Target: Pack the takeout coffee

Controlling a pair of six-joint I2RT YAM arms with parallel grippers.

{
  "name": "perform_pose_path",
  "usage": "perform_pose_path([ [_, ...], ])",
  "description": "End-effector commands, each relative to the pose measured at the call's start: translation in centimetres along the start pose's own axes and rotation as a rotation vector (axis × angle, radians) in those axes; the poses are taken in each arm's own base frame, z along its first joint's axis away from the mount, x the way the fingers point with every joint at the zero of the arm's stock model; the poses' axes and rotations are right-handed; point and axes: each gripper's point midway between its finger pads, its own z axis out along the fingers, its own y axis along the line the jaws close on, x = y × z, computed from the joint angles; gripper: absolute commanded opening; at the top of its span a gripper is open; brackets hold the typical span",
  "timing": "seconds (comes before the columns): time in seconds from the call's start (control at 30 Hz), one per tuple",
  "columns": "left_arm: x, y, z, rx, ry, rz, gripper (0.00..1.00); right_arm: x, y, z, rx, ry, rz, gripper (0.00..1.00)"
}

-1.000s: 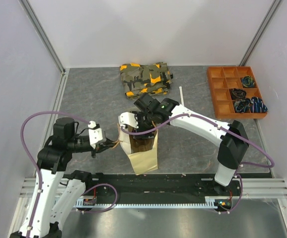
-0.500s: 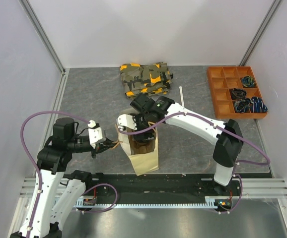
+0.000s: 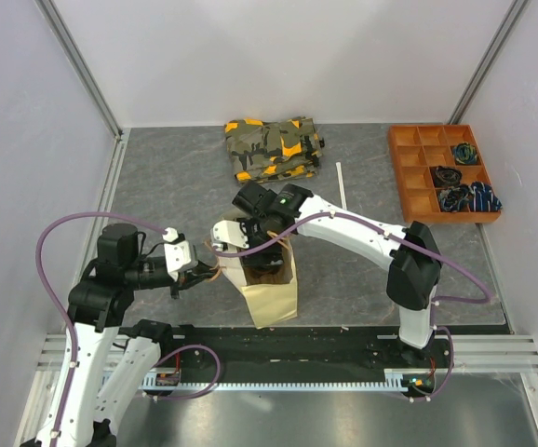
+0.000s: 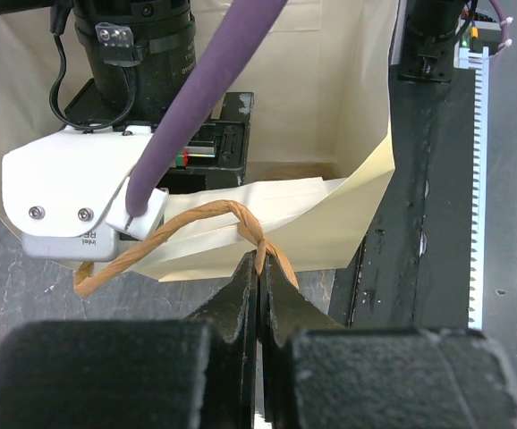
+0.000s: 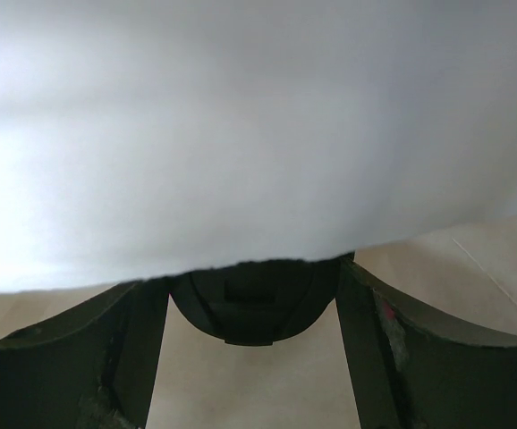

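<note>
A tan paper bag (image 3: 274,296) stands open near the table's front. My left gripper (image 3: 204,272) is shut on the bag's twisted paper handle (image 4: 241,214) and holds that side of the mouth outward. My right gripper (image 3: 255,253) reaches down into the bag's mouth. In the right wrist view the black lid (image 5: 254,313) of the takeout coffee sits between my right gripper (image 5: 251,295) fingers, which press it from both sides. A pale blurred bag wall hides the upper half of that view and the cup's body. The right wrist (image 4: 80,206) fills the bag's opening in the left wrist view.
A camouflage cloth bundle (image 3: 274,149) lies at the back centre. An orange compartment tray (image 3: 441,172) with small items sits at the back right. A thin white stick (image 3: 342,186) lies between them. The black mounting rail (image 3: 325,340) runs just in front of the bag.
My right gripper has turned slightly but stayed almost in place in the bag's mouth. The left gripper has kept its hold on the handle and shifted slightly.
</note>
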Motion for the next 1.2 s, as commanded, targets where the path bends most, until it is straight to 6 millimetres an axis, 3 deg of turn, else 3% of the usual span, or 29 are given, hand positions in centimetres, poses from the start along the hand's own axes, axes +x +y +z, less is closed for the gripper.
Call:
perform_pose_path([
  [0.0,-0.4,0.3,0.0,-0.015,-0.012,0.0,0.02,1.4,0.2,1.9,-0.003,0.09,-0.009,0.25],
  [0.13,-0.2,0.3,0.1,-0.007,-0.009,-0.008,0.02,1.8,0.5,2.0,-0.008,0.1,-0.009,0.34],
  [0.3,-0.2,0.3,0.1,-0.004,-0.013,-0.004,0.02,0.8,-0.1,1.2,0.02,0.068,-0.002,0.63],
  [0.57,-0.1,0.3,0.1,-0.004,-0.012,0.005,0.02,-0.4,-0.5,0.3,0.044,0.019,0.01,0.93],
  [0.67,-0.1,0.3,0.2,0.0,-0.012,0.006,0.02,-0.6,-0.6,0.1,0.048,0.01,0.017,0.98],
  [1.17,-0.3,0.2,0.4,0.021,-0.019,0.007,0.02,-2.2,-1.7,-1.6,0.094,-0.063,0.039,0.98],
])
